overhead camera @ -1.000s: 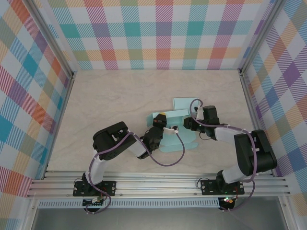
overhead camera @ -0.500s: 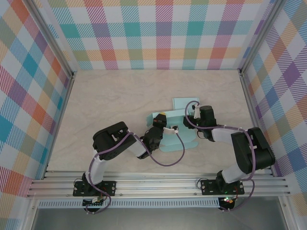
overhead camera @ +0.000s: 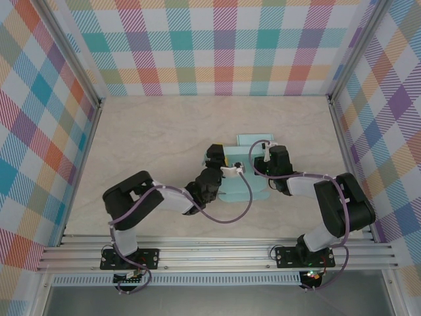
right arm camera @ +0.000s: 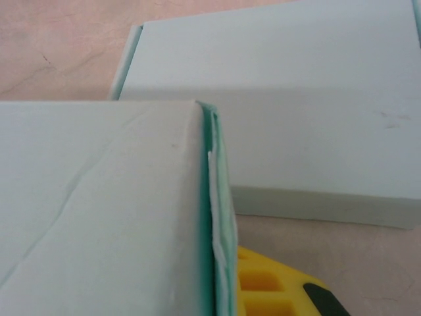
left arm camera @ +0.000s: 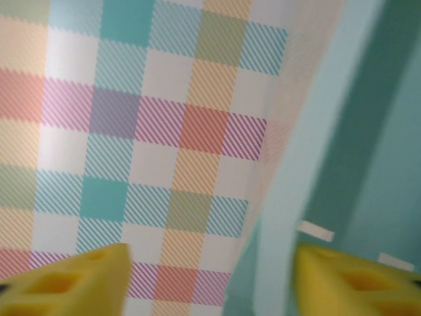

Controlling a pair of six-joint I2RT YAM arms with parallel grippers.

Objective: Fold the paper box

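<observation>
The light teal paper box lies in the middle of the table, one flat panel stretching to the near side. My left gripper hovers at the box's left end with its yellow fingers wide apart. In the left wrist view an upright teal wall stands between them, close to the right finger, untouched. My right gripper is at the box's right end. In the right wrist view, the right gripper is shut on a doubled box wall. One yellow finger presses its outside; the other is hidden behind the wall.
Plaid walls close the table in on three sides. The beige tabletop lies open to the left and far side of the box. A purple cable loops from the left arm in front of the box.
The left gripper has opened and shifted toward the far side, its elbow swinging left. The right gripper has closed on the box wall and moved slightly farther away.
</observation>
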